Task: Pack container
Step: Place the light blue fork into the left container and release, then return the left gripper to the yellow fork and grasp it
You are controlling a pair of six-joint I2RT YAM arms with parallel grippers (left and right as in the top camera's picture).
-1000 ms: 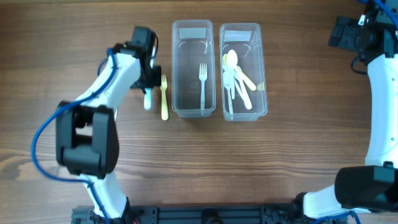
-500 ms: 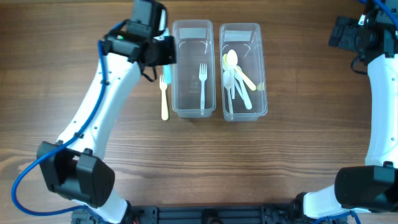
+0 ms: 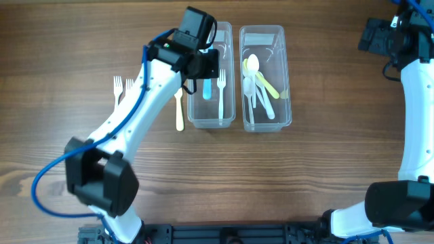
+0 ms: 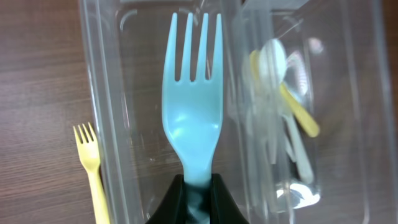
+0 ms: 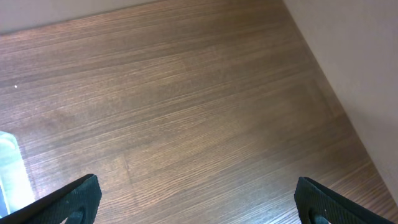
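Left gripper [image 4: 193, 200] clamped on the blue fork [image 4: 191, 99] by its handle, above the left container [image 3: 210, 125] near the bench's far edge; right gripper [image 5: 196, 199] spread apart at the far right corner. Risk: a tilted release could lodge the fork across the container's wall.

Left arm [image 3: 139, 112]: stretched forward and angled to my right, elbow bent. Left fingers [image 4: 169, 204]: pinched tight, both pads on the handle of a blue fork [image 4: 191, 99], tines projecting straight ahead of the tips. Right arm [image 3: 415, 115]: well apart from the left fingers, far off to their right, reaching forward. Right fingers [image 5: 79, 196]: spread wide, tips far apart.
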